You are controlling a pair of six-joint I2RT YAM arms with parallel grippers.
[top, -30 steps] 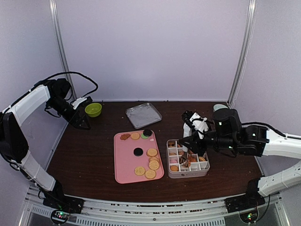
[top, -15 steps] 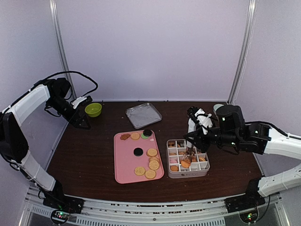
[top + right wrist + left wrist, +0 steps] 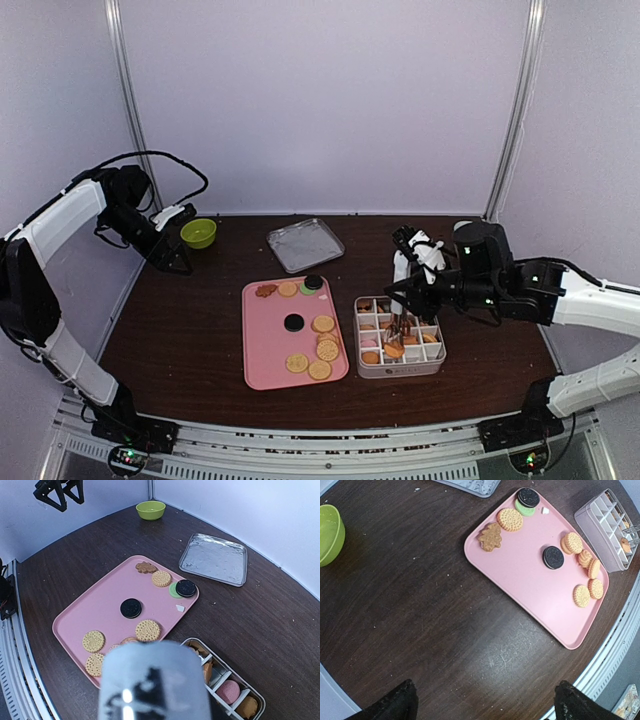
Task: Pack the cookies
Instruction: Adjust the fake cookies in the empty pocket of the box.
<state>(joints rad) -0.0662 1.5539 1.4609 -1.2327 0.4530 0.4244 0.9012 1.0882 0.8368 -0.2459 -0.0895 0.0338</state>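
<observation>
Cookies [image 3: 322,345] on pink tray [image 3: 268,345] beside right fingers [image 3: 408,272] gripping tongs [image 3: 402,318] over box [image 3: 400,370]; left fingers [image 3: 395,707] spread, empty.

Left hand [image 3: 172,254] spread wide, right hand [image 3: 412,262] gripping

1. We log a pink tray [image 3: 530,605] on the dark table [image 3: 420,625]. It carries cookies [image 3: 510,519]: golden rounds, one brown flower shape and two black rounds.
2. A green bowl [image 3: 327,535] sits at the left edge, well apart from the tray.
3. A divided box [image 3: 600,522] stands near the tray's corner, with metal tongs [image 3: 632,529] over it.
4. The left gripper [image 3: 485,705] has its fingers spread wide, with nothing between them.
</observation>
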